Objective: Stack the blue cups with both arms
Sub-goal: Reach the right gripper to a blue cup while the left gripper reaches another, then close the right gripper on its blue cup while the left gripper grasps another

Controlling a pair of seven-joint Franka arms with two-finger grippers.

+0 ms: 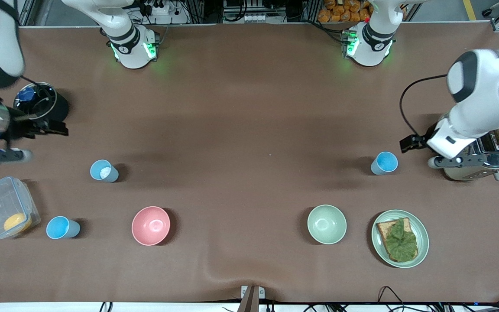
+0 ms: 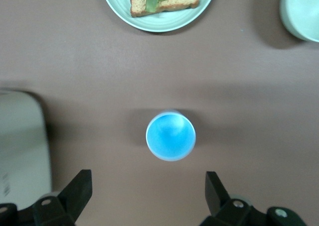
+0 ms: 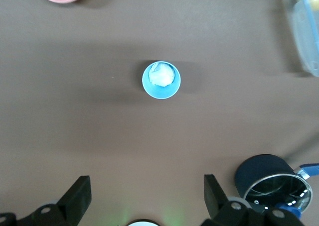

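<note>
Your three blue cups stand upright and well apart on the brown tabletop: pale cup with white inside, sky-blue cup beside the toaster, third cup beside the clear container. Left hand and right hand both hang wide open, empty.

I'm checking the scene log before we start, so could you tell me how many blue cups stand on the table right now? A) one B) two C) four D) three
D: three upright blue cups show in the front view, one with something whitish inside, one beside the clear container, and one near the toaster; none is stacked yet.
</note>
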